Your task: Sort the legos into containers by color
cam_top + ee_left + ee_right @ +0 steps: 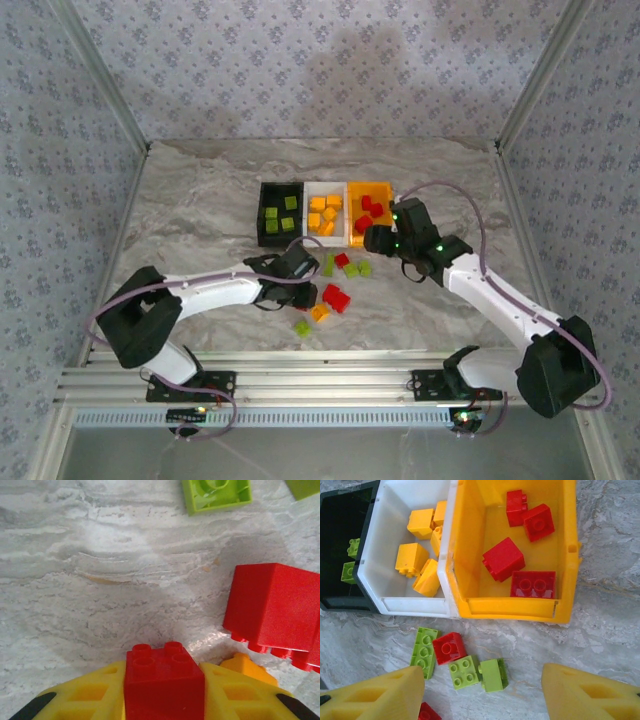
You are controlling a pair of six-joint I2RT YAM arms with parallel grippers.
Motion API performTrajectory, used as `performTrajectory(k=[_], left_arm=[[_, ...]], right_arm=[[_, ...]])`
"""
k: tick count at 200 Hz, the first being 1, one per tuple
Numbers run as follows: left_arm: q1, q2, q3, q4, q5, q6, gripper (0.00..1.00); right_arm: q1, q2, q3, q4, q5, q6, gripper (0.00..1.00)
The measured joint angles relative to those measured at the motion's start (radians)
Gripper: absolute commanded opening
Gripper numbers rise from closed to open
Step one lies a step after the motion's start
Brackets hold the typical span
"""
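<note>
While the left hand (163,672) stands narrow, its yellow fingers (100,690) set against both sides of a small red plastic brick (161,661) low over the grey marbled worktop (100,590), the hold looks shallow. This close view makes it hard to tell how much of the brick's sides they cover, so a lift could let it twist out and drop. An orange-yellow brick (245,664) lies just beside one finger and a larger red block (272,607) is near, so either may be nudged or dragged along. The right hand (482,680) hangs wide and empty in front of the orange-yellow plastic bin (510,607), which holds red bricks (502,559). That is where the left arm would likely need to go, so the arms could clash.
</note>
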Motion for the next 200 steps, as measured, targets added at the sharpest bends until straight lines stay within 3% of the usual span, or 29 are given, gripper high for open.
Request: performTrajectory(k=[56,149,200], left_arm=[[0.003,0.032,0.306,-0.074,-0.026,0.064,0.33],[0.078,0.642,1.116,-0.149,-0.031,0.203,0.33],[0.089,0.812,1.339,-0.231,-0.037,0.214,0.60]], right_arm=[[-0.034,-0.107,-0.080,-0.024,0.012,0.028,0.65],[-0.073,-0.224,-0.188,-0.072,0.010,0.053,0.65],[-0.077,-0.230,-0.208,-0.070,0.010,0.060,0.66]])
